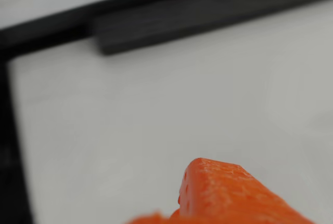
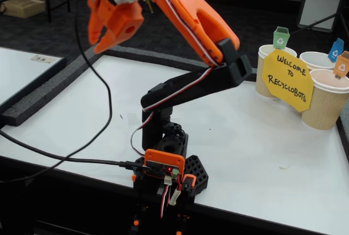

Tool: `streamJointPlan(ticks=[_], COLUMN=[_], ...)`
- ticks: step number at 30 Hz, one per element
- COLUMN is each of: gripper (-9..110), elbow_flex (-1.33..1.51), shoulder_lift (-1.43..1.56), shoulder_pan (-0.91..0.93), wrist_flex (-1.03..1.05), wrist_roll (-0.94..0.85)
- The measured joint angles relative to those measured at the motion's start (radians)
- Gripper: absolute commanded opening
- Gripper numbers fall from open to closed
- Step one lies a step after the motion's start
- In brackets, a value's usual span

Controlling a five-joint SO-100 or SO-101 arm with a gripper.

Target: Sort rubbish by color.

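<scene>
Your arm [image 2: 188, 85] rises from its near base, elbow bent right, forearm reaching up and left. Your pincer [image 2: 100, 43] hangs high, tips down, jaws close together, empty.

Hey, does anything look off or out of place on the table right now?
Nothing looks spilled or broken. The odd part is that no rubbish shows in either view. The pincer hangs high and empty, and the three paper cups stand upright behind the yellow sign on the white table.

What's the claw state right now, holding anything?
Claw: raised high above the table, fingers close together and apparently empty; whether it is fully shut cannot be told.
</scene>
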Motion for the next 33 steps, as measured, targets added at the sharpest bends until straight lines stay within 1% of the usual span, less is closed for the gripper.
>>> streamJointPlan(ticks=[8,13,19,26,33], gripper=[0,0,0,0,0], elbow_flex=[0.000,0.000,0.011,0.132,0.201], shoulder_lift=[-0.017,-0.095,-0.199,-0.207,-0.207], shoulder_pan=[0.233,0.423,0.730,1.137,1.425], wrist_flex=[0.000,0.000,-0.014,-0.100,-0.152], wrist_roll=[-0.002,-0.002,-0.002,-0.002,-0.002])
